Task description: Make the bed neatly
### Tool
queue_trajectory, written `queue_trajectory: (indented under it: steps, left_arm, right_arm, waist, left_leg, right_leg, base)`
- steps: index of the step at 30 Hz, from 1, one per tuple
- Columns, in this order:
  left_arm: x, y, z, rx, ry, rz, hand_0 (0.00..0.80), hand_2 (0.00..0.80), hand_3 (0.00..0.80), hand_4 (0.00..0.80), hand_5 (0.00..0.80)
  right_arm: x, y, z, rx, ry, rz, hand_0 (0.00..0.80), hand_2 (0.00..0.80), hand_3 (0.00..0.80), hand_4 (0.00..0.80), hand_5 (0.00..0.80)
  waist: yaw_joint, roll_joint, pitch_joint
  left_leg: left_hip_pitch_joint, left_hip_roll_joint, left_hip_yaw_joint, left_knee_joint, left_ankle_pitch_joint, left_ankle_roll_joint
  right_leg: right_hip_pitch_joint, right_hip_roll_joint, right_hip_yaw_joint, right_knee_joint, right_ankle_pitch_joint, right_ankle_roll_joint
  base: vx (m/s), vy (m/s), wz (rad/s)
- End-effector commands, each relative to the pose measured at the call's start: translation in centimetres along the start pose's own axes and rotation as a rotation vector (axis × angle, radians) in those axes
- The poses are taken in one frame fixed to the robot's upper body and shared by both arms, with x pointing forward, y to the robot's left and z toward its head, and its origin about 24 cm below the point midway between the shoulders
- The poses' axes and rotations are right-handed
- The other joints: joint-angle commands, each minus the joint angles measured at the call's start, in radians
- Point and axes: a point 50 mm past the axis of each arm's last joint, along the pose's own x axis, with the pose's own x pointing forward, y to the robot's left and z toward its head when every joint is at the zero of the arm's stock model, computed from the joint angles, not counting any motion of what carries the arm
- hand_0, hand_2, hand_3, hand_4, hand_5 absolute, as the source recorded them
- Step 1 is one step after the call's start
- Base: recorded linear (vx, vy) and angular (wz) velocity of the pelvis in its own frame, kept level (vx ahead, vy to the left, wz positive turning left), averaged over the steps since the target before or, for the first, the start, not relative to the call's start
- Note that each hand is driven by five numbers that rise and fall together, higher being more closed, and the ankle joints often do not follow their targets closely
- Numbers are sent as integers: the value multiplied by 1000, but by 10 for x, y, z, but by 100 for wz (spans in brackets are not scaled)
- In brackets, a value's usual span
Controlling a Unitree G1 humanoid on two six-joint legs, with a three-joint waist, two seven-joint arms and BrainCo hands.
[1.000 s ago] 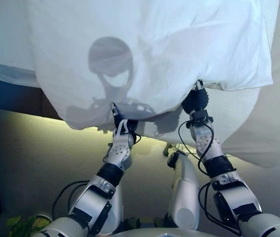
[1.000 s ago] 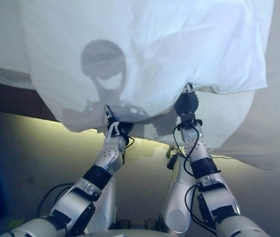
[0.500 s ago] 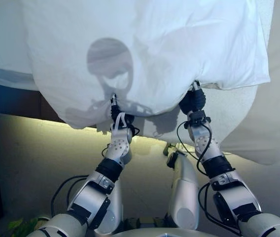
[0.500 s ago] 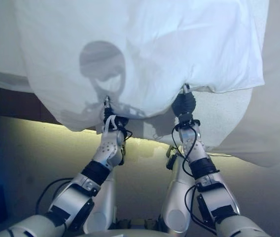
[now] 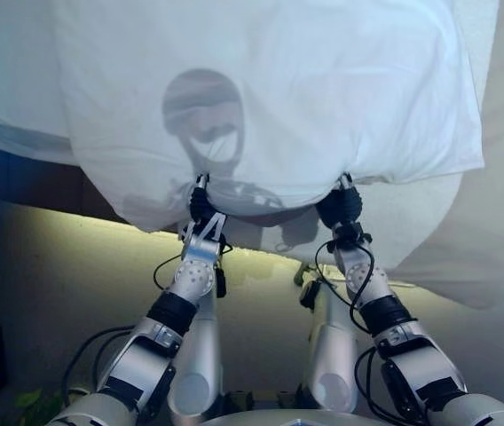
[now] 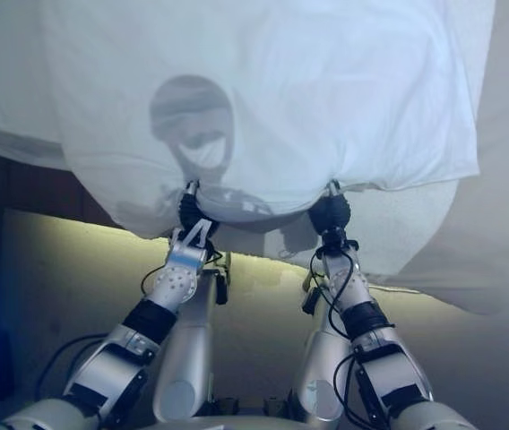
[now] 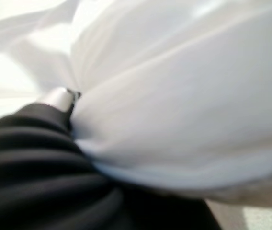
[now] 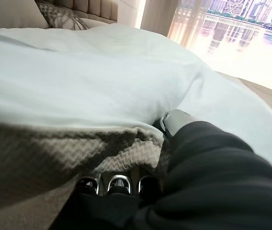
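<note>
My left hand point(image 5: 200, 206) at 10 o'clock and right hand point(image 5: 341, 204) at 2 both clench the white duvet's point(image 5: 261, 98) near hem over the bed; I should keep them level while pulling it flat.

The fingers of the left hand point(image 5: 200, 206) and right hand point(image 5: 341, 206) are closed on the puffy white duvet's point(image 5: 270, 98) hem, their grip visible.

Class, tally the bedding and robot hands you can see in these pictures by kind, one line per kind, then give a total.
White duvet: 1
Grey textured blanket: 1
Patterned pillow: 1
Plain pillow: 1
Robot hands gripping the duvet edge, left hand and right hand: 2
Total: 6
</note>
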Motion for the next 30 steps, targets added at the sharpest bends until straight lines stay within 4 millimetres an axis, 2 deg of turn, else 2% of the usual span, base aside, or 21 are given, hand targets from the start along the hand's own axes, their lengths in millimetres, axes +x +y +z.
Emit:
queue_trajectory:
  steps: [1,3,4,8,12,19,24,27,28,29,30]
  left_arm:
    - [2,-35,9,32,-49,-180,800,800,800,800,800]
    - [3,-34,16,41,-67,-181,800,800,800,800,800]
    - [4,-33,19,47,-74,-186,800,800,800,800,800]
    - [4,-27,28,33,-94,-181,800,800,800,800,800]
    - [3,-20,31,-1,-89,-160,800,800,800,800,800]
    - [3,-10,35,-13,-77,-141,800,800,800,800,800]
    - [3,-10,41,-13,-80,-164,800,800,800,800,800]
    - [4,-13,46,-13,-81,-176,800,800,800,800,800]
    - [4,-14,47,-13,-81,-176,800,800,800,800,800]
    - [4,-15,49,-11,-81,-177,800,800,800,800,800]
    - [4,-14,50,-10,-82,-175,800,800,800,800,800]
  right_arm:
    - [3,10,49,-9,-172,108,0,0,0,0,0]
    - [1,5,55,29,-194,109,0,0,0,0,0]
    - [0,3,59,55,-212,117,0,0,0,0,0]
    - [-4,-6,76,101,-270,105,0,0,0,0,0]
    - [-3,-7,92,120,-314,97,0,0,0,0,0]
    - [-7,-9,117,226,-452,159,0,0,0,0,0]
    - [-11,-10,132,219,-507,163,0,0,0,0,0]
    - [-13,-11,144,204,-524,149,0,0,0,0,0]
    - [-13,-10,146,202,-525,148,0,0,0,0,0]
    - [-13,-9,151,196,-533,145,0,0,0,0,0]
    - [-13,-9,154,193,-536,146,0,0,0,0,0]
  waist:
    - [25,72,0]
    - [26,74,0]
    - [27,73,0]
    - [30,81,0]
    - [36,93,0]
    - [47,88,0]
    - [46,90,0]
    - [47,91,0]
    - [47,90,0]
    - [48,87,0]
    - [48,86,0]
  left_leg:
    - [25,-10,19,-109,112,-28]
    - [25,-9,19,-102,108,-29]
    - [8,-11,25,-107,138,-22]
    - [6,-19,16,-101,136,-23]
    - [5,-25,12,-94,132,-22]
    - [2,-24,8,-82,124,-21]
    - [-3,-25,7,-76,119,-18]
    - [7,-25,-2,-70,93,-24]
    - [7,-25,-2,-70,93,-24]
    - [-6,-26,6,-76,120,-17]
    - [5,-25,-1,-71,98,-21]
  right_leg:
    - [28,-69,19,56,96,79]
    - [29,-69,19,60,91,79]
    - [18,-73,7,47,117,64]
    - [13,-71,14,51,115,66]
    - [8,-75,18,63,111,67]
    - [13,-75,14,66,108,72]
    - [9,-71,20,64,110,76]
    - [16,-66,32,71,93,92]
    - [16,-65,32,70,94,92]
    - [7,-68,18,56,119,79]
    - [16,-64,28,63,102,90]
  base:
    - [0,0,0]
    - [-31,5,0]
    - [-63,8,1]
    - [-5,30,5]
    - [11,38,3]
    - [4,-20,1]
    - [8,-12,3]
    - [39,-21,1]
    - [-93,-24,1]
    - [-24,-33,1]
    - [-89,-25,0]
